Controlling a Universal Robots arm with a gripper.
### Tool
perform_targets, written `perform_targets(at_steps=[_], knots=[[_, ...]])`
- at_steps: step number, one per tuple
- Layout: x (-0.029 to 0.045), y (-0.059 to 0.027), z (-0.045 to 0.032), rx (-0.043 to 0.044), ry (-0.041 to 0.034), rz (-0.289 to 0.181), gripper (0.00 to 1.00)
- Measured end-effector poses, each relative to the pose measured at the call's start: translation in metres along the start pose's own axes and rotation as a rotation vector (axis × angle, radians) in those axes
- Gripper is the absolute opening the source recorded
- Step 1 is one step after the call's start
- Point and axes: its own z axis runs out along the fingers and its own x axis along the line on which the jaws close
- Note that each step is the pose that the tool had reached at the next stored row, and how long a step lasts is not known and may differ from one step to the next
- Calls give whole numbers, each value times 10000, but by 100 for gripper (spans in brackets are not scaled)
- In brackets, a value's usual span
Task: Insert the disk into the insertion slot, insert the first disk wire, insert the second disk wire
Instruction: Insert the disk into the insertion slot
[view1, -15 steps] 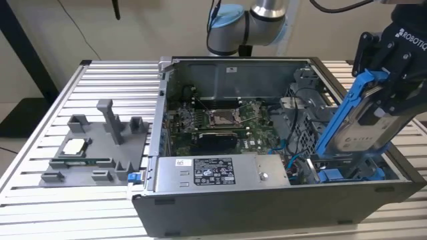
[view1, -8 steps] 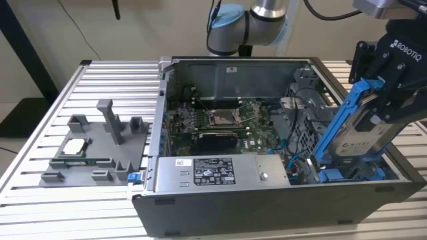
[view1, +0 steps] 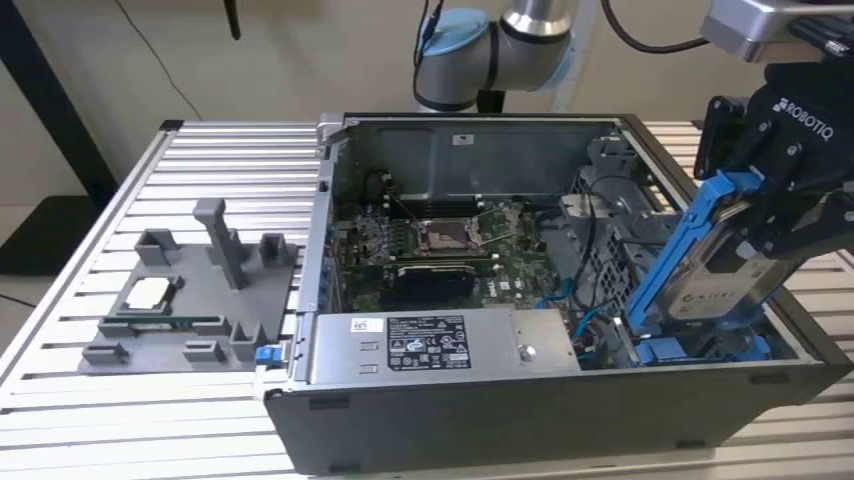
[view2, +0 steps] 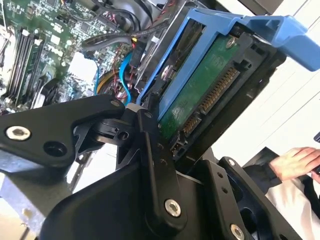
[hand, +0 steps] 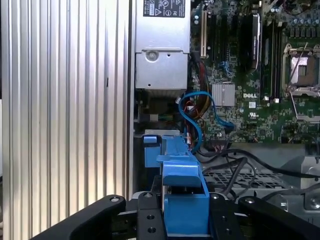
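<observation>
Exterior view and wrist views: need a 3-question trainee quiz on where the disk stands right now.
1. True or false: the hand is shut on the disk.
2. How does the disk sit? A) tilted, lower end by the insertion slot, upper end above the rim of the computer case; B) flat, fully seated in the slot; C) hanging level, high above the case.
3. Fill in: the power supply lies on the exterior view's ____ of the insertion slot.
Key: 1 true; 2 A; 3 left.
</observation>
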Motion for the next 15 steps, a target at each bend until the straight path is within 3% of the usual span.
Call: perform_targets(at_steps=[15], knots=[[-7, -34, 214, 0, -4, -51, 33]])
